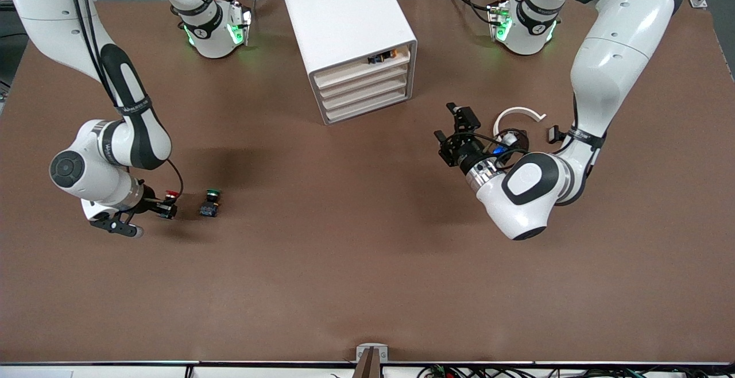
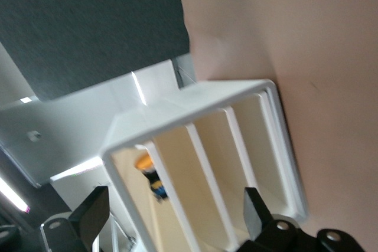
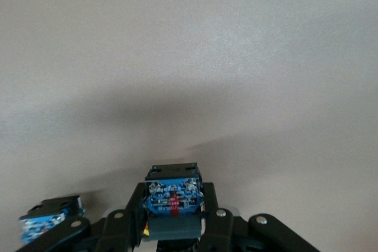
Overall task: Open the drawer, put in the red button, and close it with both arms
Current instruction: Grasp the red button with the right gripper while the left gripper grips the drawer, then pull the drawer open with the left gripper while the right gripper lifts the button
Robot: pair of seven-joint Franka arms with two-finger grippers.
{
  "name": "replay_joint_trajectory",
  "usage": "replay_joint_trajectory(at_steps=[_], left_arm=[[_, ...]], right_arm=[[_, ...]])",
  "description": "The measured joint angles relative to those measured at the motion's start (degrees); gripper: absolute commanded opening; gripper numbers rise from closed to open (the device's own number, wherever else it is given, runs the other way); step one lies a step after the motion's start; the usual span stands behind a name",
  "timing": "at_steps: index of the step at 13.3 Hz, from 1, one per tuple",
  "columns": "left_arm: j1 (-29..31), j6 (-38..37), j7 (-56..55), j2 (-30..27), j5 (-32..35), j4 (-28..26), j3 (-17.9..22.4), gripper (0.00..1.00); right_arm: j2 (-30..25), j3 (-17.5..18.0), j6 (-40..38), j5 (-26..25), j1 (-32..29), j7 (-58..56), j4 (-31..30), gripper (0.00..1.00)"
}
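The white cabinet (image 1: 344,27) stands at the table's end nearest the robots' bases. Its drawers (image 1: 360,74) are all pushed in, and they also show in the left wrist view (image 2: 212,169). My right gripper (image 1: 167,208) is shut on the red button (image 1: 171,195) low over the table toward the right arm's end. The button's blue body (image 3: 172,196) sits between the fingers in the right wrist view. My left gripper (image 1: 449,123) is open and empty, apart from the cabinet, and faces the cabinet's front (image 2: 174,216).
A green-capped button (image 1: 211,202) stands on the table just beside the red one; its blue body shows in the right wrist view (image 3: 47,219). An orange-topped item (image 1: 382,56) lies in the cabinet's top slot. A white curved piece (image 1: 519,114) lies by the left arm.
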Motion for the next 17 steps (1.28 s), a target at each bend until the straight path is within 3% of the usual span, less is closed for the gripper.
replay_joint_trajectory(at_steps=[3, 12, 13, 14, 17], left_arm=[[-1.8, 6.3, -4.0, 0.5, -1.2, 0.0, 0.0, 1.00], [-10.2, 9.6, -4.8, 2.4, -6.9, 0.1, 0.1, 1.00], [-10.5, 10.0, -4.8, 2.4, -7.0, 0.1, 0.1, 0.89], [-10.6, 10.2, -4.8, 2.5, -7.0, 0.1, 0.1, 0.70], [-10.4, 10.2, -4.8, 2.5, -7.0, 0.2, 0.2, 0.66]], right_arm=[[-1.1, 0.0, -4.9, 0.0, 0.0, 1.0, 2.7, 0.00], [-5.4, 0.1, -14.4, 0.0, 2.0, 8.5, 5.5, 0.00], [-6.0, 0.1, -15.9, 0.0, 2.1, 8.7, 5.9, 0.00], [-6.5, 0.1, -17.0, 0.0, 2.1, 9.0, 6.2, 0.00], [-8.6, 0.1, -19.6, 0.0, 2.1, 11.2, 6.6, 0.00]])
